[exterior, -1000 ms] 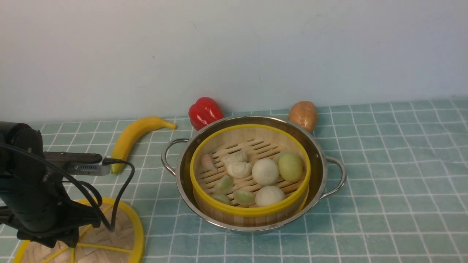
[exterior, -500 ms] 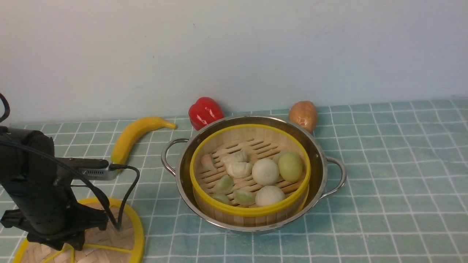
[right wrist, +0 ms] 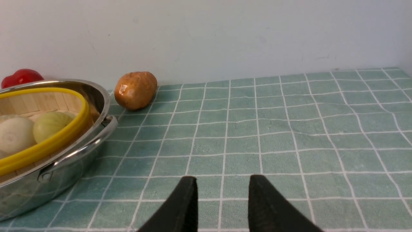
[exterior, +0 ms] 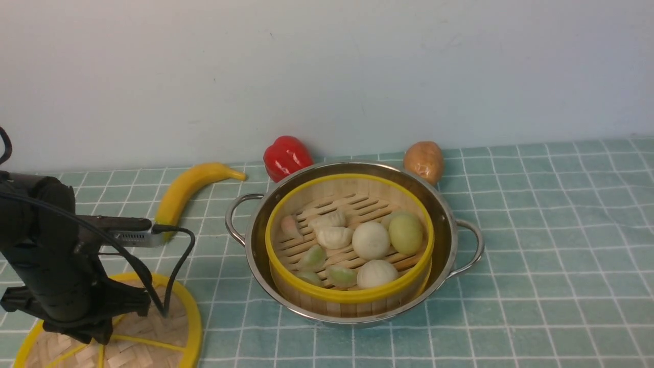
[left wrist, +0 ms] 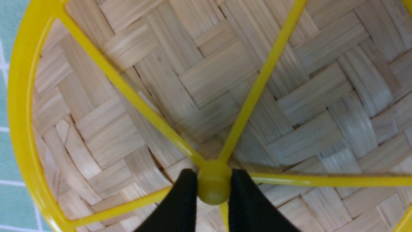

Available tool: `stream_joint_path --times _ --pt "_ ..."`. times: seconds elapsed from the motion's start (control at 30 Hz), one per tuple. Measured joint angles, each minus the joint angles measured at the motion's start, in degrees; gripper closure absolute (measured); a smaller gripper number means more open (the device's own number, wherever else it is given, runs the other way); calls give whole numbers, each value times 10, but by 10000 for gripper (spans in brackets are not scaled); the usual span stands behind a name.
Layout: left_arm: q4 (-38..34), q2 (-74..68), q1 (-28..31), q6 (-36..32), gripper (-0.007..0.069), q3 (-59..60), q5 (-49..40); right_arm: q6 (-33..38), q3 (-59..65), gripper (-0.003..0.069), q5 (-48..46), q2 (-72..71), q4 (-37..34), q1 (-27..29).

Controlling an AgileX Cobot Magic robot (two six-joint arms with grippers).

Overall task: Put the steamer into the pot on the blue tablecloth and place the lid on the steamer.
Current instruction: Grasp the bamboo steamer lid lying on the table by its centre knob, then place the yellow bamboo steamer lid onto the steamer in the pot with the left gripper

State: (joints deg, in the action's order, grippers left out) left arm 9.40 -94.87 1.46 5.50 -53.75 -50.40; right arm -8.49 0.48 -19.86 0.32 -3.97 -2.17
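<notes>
Cloth: the blue tablecloth (exterior: 552,245) covers the whole table, right up to the pale wall (exterior: 327,66).
Pot: here's the pot (exterior: 443,225), sitting on the cloth in the middle, loop handles out to either side.
Steamer: the steamer (exterior: 352,297) is down inside the pot with its yellow rim showing all round, uncovered, white and green buns (exterior: 371,239) on its slatted floor.
Lid: the lid (exterior: 190,322) is over at the near left of the cloth, well apart from the pot and flat side up; whether it touches the cloth, I can't tell.
Left arm: the left arm (exterior: 46,255) stands over the lid, hiding much of it in the front view.
Banana: the banana (exterior: 186,191) lies behind the lid, left of the pot.
Pepper: the red pepper (exterior: 286,156) is by the wall, just behind the pot's left side.
Potato: the potato (exterior: 424,161) is just behind the pot's right side.
Left gripper: and look, the left gripper (left wrist: 213,180) has both black fingers pressed against the lid's yellow hub (left wrist: 213,191), pinching it from either side.
Right gripper: the right gripper (right wrist: 222,190) sits well up over bare cloth to the right of the pot, jaws a modest gap apart with nothing between them.
</notes>
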Motion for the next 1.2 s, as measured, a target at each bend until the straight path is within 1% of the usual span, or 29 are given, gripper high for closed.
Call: stream_joint_path --times 0.07,0.23,0.3,0.4,0.5,0.57,0.6,0.7,0.77,0.83,0.87,0.9,1.07,1.2 --pt "0 13 0 -2 511 -17 -11 0 0 416 0 0 0 0" --pt "-1 80 0 -37 511 -87 -54 0 0 416 0 0 0 0" --pt "-11 112 0 -64 511 -121 -81 0 0 416 0 0 0 0" --pt "-41 129 0 -117 511 -153 -105 0 0 416 0 0 0 0" --pt "-98 133 -15 -210 511 -179 -122 0 0 416 0 0 0 0" --pt "-124 131 -34 -251 511 -187 -124 0 0 416 0 0 0 0" --pt "-127 131 -34 -251 511 -188 -124 0 0 416 0 0 0 0" --pt "-153 113 -95 -296 511 -217 -125 0 0 416 0 0 0 0" --pt "-155 102 -126 -304 511 -234 -123 0 0 416 0 0 0 0" --pt "-158 75 -172 -317 511 -270 -120 0 0 416 0 0 0 0" --pt "-158 75 -172 -317 511 -273 -120 0 0 416 0 0 0 0" --pt "-158 50 -203 -325 511 -298 -117 0 0 416 0 0 0 0" --pt "-137 -22 -268 -332 511 -365 -113 0 0 416 0 0 0 0" --pt "-117 -71 -291 -341 511 -407 -132 0 0 416 0 0 -1 0"
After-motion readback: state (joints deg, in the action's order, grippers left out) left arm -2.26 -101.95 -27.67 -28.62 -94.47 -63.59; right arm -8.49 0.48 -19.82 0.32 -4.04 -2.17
